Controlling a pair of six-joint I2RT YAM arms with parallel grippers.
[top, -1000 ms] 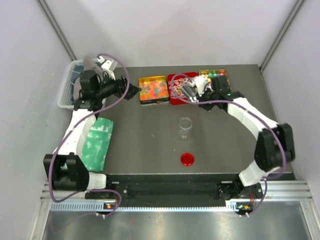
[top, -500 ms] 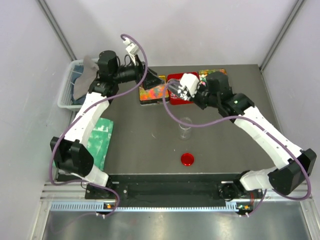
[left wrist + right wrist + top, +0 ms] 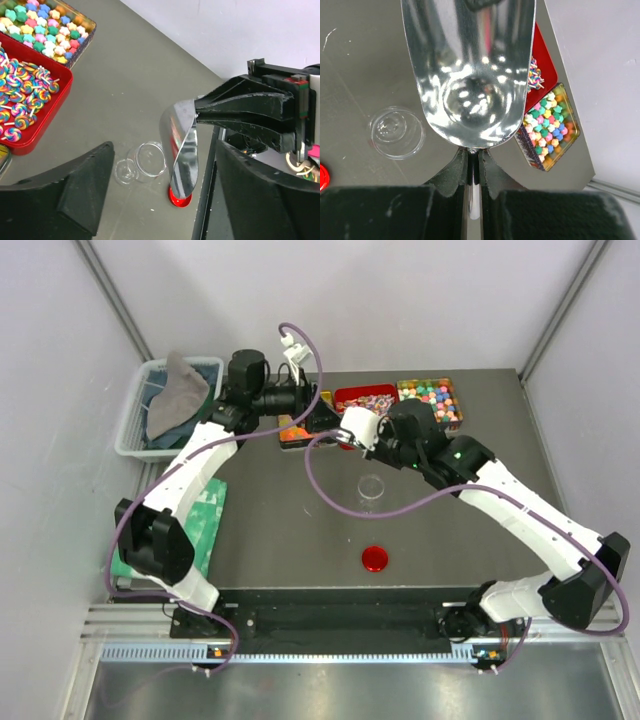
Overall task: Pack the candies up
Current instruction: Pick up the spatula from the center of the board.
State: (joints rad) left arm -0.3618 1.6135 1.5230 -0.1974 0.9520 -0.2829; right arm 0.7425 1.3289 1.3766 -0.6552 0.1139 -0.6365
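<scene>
Dark grey table top, white walls round it. Black left gripper hangs wide open, gripping nothing, over the leftmost tray. Tiny multicoloured candies lie in three shallow rectangular trays at the table's 12 o'clock. Right gripper is clamped on a shiny metal scoop, 11 o'clock of the clear plastic cup.

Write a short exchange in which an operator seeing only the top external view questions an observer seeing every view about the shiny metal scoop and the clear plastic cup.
Operator: Is anything in the shiny metal scoop that the right gripper holds?
Observer: No. The right wrist view looks into its bowl, and it is bare.
Operator: And the clear plastic cup on the table?
Observer: The same view looks straight down into it, and it appears empty.
</scene>
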